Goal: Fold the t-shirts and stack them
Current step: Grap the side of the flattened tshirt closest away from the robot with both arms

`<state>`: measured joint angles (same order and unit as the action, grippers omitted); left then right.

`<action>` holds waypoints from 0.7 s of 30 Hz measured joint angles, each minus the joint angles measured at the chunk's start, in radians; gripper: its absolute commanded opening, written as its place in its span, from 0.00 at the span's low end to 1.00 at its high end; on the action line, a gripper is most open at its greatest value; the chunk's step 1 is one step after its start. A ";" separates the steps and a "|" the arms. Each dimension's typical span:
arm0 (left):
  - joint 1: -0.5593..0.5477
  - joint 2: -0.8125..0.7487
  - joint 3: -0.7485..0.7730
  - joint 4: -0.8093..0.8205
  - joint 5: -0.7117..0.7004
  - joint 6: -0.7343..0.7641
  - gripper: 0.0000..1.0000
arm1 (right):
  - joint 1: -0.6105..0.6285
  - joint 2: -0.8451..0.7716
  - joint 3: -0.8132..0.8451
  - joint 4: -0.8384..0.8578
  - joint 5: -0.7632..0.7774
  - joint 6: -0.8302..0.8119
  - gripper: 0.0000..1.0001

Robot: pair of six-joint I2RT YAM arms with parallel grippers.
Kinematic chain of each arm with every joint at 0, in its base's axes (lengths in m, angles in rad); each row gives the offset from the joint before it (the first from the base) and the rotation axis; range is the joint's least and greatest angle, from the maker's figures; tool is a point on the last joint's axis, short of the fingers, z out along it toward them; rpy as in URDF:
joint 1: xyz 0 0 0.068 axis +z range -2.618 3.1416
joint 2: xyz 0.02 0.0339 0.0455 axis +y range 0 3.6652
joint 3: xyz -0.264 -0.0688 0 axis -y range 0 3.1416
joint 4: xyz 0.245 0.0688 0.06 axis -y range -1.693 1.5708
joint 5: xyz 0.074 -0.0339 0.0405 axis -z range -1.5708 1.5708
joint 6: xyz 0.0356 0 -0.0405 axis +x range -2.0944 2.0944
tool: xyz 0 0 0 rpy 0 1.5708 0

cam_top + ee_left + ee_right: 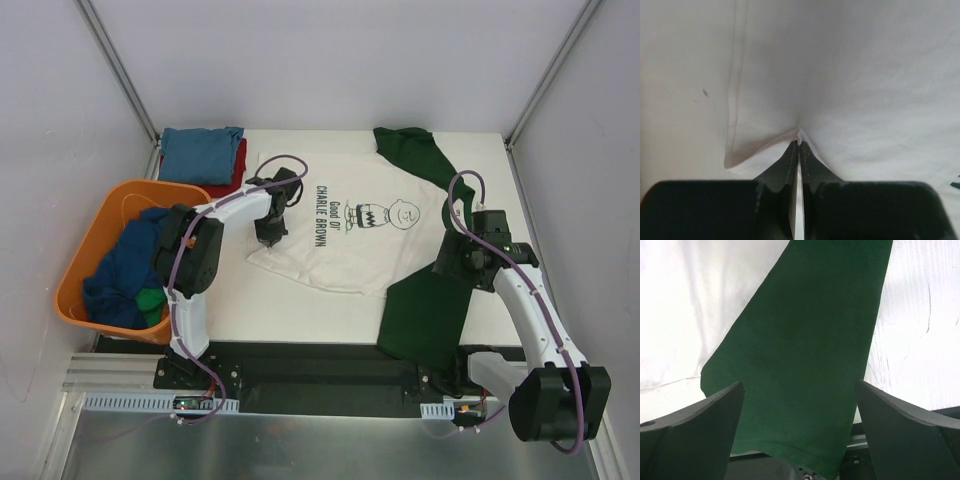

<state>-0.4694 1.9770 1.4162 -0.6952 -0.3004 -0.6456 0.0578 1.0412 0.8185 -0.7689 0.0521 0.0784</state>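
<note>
**Thin grip, trailing sleeve:** The left hand (270, 232) is clamped tight on a small peak of the cream t-shirt (350, 225), pinching the cloth near its hem. The shirt lies spread flat on the counter (300, 315) with its print facing up. The right hand (462, 262) hangs with jaws wide apart and holds nothing. It is above the near dark green sleeve (425, 315), whose end droops over the counter's front edge.

The pinch looks thin. A fast lift may let the cloth slip free, or raise only 1 layer and leave the back of the shirt behind. With only 1 hand gripping, a fold would likely go skewed, and the overhanging sleeve could drag the shirt toward the edge.

To the left stands an orange basket (100, 215) heaped with navy cloth (125, 275). In the far-left corner a folded blue t-shirt (200, 152) sits on a red t-shirt (238, 165). Both the basket and the stack lie near the left arm, and a wide swing could knock them.
</note>
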 measured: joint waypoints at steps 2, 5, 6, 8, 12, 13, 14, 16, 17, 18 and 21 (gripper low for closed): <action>0.000 -0.051 -0.043 -0.001 -0.002 -0.002 0.00 | 0.000 0.002 0.000 -0.004 0.006 0.004 0.96; -0.002 -0.156 -0.119 -0.004 -0.018 -0.018 0.00 | 0.000 0.004 0.000 -0.020 0.003 0.015 0.96; -0.003 -0.197 -0.145 -0.003 -0.024 -0.025 0.00 | 0.000 0.005 0.000 -0.023 -0.002 0.017 0.96; -0.008 -0.293 -0.199 -0.006 -0.037 -0.048 0.00 | 0.000 0.007 -0.016 -0.023 -0.015 0.031 0.97; -0.030 -0.467 -0.311 -0.003 -0.062 -0.108 0.00 | 0.000 0.023 -0.080 -0.035 -0.052 0.077 0.97; -0.037 -0.497 -0.338 0.000 -0.064 -0.123 0.00 | 0.000 0.024 -0.098 -0.039 -0.067 0.087 0.97; -0.044 -0.526 -0.367 -0.002 -0.067 -0.138 0.00 | 0.000 0.023 -0.124 -0.040 -0.094 0.098 0.97; -0.060 -0.561 -0.417 -0.001 -0.068 -0.164 0.00 | 0.000 0.011 -0.177 -0.048 -0.148 0.120 0.97; -0.066 -0.566 -0.433 -0.002 -0.068 -0.175 0.00 | 0.001 0.006 -0.190 -0.061 -0.161 0.129 0.97; -0.069 -0.566 -0.444 -0.002 -0.068 -0.182 0.00 | 0.006 -0.003 -0.198 -0.081 -0.171 0.140 0.98; -0.080 -0.567 -0.458 0.003 -0.069 -0.196 0.00 | 0.042 -0.044 -0.203 -0.142 -0.169 0.177 0.97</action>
<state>-0.5499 1.4101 0.9585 -0.6922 -0.3691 -0.8421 0.1001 0.9970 0.6155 -0.9104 -0.1173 0.2558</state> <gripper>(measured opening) 0.008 0.983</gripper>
